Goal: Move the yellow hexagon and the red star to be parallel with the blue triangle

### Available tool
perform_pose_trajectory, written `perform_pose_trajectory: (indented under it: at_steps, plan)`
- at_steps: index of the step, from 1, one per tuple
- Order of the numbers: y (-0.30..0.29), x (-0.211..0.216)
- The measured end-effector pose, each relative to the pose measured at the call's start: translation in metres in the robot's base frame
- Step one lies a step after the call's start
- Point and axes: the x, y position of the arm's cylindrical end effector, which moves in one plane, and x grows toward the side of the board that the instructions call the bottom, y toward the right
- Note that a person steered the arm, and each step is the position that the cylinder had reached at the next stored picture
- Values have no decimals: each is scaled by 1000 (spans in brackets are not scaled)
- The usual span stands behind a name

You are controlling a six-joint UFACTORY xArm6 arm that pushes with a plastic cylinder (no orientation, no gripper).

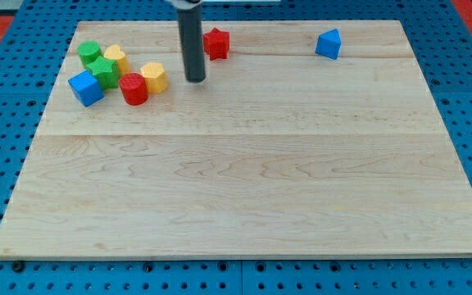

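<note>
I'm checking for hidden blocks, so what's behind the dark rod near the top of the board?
The red star sits just right of the rod, its left edge partly covered. My tip rests on bare wood. Anything directly behind the rod cannot be seen.

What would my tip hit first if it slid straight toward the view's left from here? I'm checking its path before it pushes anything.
Probably the yellow hexagon, just left of my tip, with the red cylinder right behind it; depth is uncertain.

Only 1 part of the arm shows: a straight, smooth rod, dark grey to black. My tip (196, 80) ends flat and round, without markings or cables.
</note>
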Motion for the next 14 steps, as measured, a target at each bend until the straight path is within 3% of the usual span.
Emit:
perform_pose_trajectory:
  at_steps: [1,3,6,7,9,12,13,14]
  plan:
    - [-22,21]
    - [-71,7]
    - [-61,-11]
    - [-24,-34]
    - [-4,-90]
    - [121,-81]
    - [168,-96]
    - [175,-127]
